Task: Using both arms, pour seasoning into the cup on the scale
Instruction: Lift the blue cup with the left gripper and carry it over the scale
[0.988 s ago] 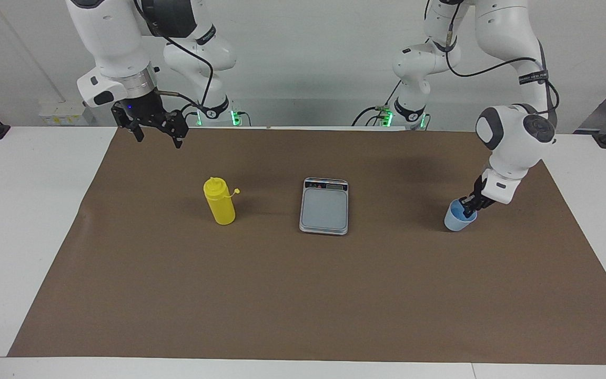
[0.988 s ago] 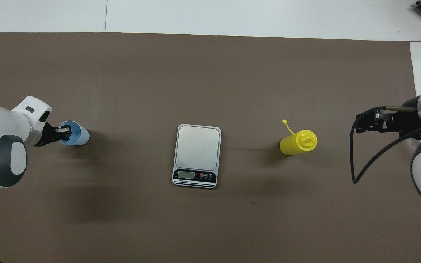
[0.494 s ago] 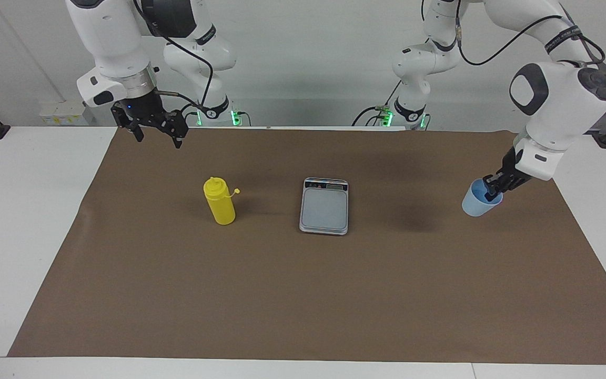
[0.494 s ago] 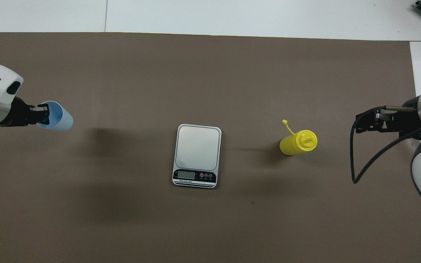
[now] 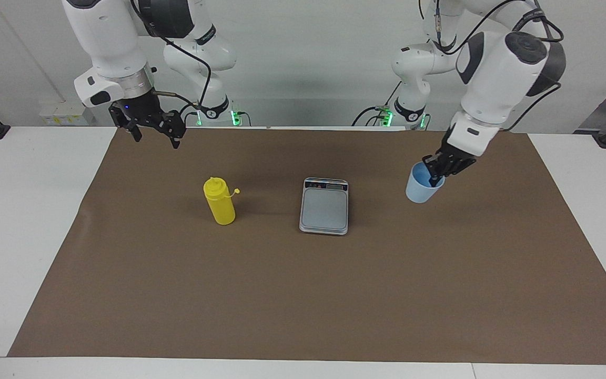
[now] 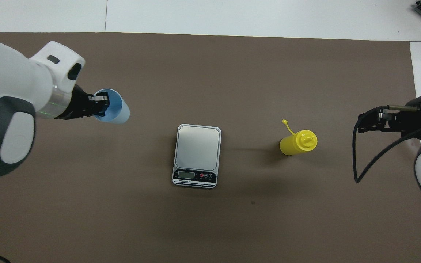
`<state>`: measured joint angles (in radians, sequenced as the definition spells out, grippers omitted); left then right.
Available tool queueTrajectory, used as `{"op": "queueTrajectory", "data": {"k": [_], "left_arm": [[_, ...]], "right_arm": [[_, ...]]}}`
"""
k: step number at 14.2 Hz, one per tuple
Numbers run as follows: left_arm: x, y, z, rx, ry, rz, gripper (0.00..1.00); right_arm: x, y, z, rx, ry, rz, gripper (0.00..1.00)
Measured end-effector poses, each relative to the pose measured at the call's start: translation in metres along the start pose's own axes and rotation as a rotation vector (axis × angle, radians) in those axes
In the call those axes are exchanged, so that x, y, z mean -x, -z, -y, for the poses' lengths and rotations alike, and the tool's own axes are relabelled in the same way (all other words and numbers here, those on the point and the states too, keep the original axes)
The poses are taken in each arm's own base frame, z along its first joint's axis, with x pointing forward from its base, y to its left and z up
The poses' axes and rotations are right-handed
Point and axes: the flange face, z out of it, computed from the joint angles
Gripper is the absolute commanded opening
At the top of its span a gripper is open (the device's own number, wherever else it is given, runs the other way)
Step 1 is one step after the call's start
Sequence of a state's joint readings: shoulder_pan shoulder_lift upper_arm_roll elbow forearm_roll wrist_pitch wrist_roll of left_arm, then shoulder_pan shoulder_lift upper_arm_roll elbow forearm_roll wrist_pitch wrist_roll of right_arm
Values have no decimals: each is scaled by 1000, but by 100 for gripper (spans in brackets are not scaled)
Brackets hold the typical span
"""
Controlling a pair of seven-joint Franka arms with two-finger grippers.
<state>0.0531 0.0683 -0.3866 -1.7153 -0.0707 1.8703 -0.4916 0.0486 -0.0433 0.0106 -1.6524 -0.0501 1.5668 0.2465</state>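
Carrying the cup, your left gripper pinches its rim above the desk, beside the scale toward the left arm's end. The light-blue cup hangs slightly tilted. Your right gripper waits released; the upright yellow seasoning stands nearest it.

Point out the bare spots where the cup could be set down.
The scale's plate is bare. The mat lies open between scale and bottle, and under the cup the left gripper holds aloft. Nowhere is crowded; the right gripper waits open.
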Motion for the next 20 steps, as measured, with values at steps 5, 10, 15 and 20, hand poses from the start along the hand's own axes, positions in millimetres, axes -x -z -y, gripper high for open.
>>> {"op": "queueTrajectory", "data": {"k": [5, 10, 15, 20], "left_arm": [[42, -56, -79, -1, 6, -19, 0], [66, -93, -117, -1, -12, -37, 0], [85, -141, -147, -49, -15, -45, 0], [91, -168, -148, -50, -28, -39, 0]], "right_arm": [[1, 0, 0, 1, 0, 4, 100], [1, -1, 0, 2, 0, 6, 100], [1, -1, 0, 2, 0, 7, 100], [1, -1, 0, 2, 0, 8, 100]]}}
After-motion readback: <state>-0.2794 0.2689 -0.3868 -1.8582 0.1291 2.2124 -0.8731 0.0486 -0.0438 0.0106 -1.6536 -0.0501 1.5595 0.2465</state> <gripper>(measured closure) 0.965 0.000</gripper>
